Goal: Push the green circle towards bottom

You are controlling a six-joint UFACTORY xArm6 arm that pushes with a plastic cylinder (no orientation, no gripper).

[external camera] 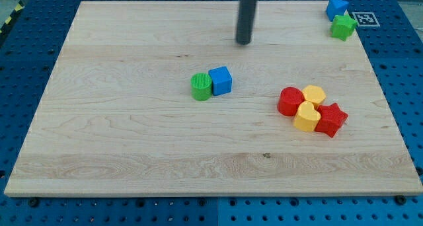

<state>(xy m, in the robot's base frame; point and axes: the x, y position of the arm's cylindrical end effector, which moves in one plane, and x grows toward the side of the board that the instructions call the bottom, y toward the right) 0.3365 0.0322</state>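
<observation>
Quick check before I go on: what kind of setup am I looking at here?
Probably a lab tabletop rig for pushing tests: a wooden board on a blue perforated base, a printed marker tag at the view's top right, and small toy blocks like the green circle, with my tip above the bare board.

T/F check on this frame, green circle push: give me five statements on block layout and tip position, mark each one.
1. The green circle touches the blue cube. True.
2. My tip rests against the green circle. False: it stands apart, toward the view's top and right of it.
3. The green star lies at the view's top right, beside a blue block. True.
4. The red star sits alone at the view's bottom left. False: it is in the cluster at the view's right with the yellow heart.
5. The blue cube is on the green circle's left. False: right.
</observation>
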